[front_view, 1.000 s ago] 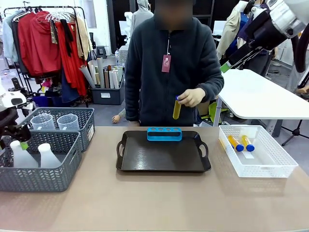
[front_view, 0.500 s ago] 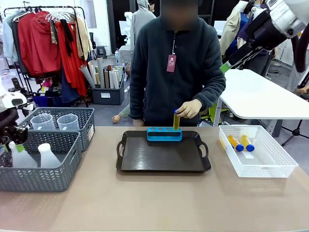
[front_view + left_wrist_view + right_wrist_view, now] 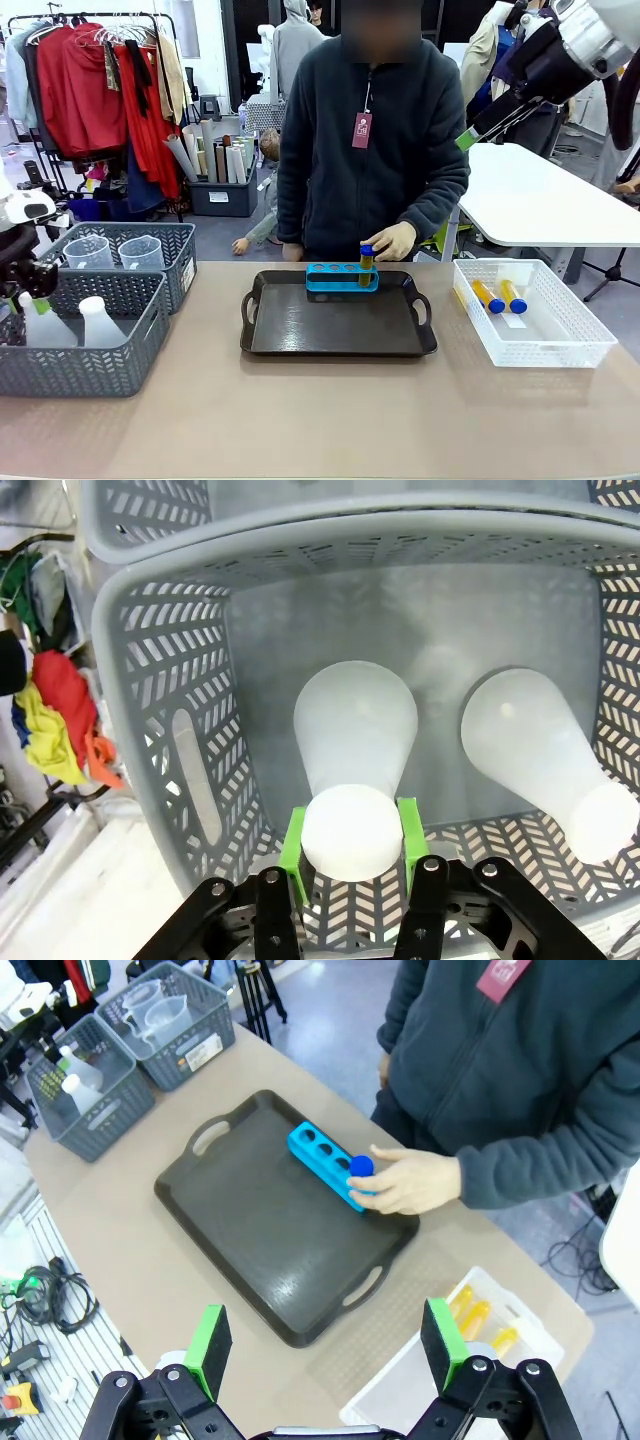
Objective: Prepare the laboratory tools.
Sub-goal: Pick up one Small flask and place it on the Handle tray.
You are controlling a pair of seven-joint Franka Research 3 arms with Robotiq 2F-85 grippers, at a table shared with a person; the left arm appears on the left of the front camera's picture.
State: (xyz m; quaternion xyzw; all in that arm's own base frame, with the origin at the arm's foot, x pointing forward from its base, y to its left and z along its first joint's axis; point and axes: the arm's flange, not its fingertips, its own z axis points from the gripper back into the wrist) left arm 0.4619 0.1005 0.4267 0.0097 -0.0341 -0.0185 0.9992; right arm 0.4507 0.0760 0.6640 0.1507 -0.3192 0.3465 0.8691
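While the left fingers point(image 3: 292, 848) are pinching the flask point(image 3: 355, 730) in the grey basket point(image 3: 150, 680) at 9 o'clock on the bench point(image 3: 320, 420), it could slip because its top is smooth; the right fingers point(image 3: 208, 1345) are hanging spread.

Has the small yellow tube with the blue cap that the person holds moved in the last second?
Yes. The small yellow blue-capped tube came down from above the blue plastic rack into its right-end hole.

Tan table point(image 3: 320, 425): grey baskets point(image 3: 85, 372), black tray point(image 3: 338, 351), white basket point(image 3: 565, 358).
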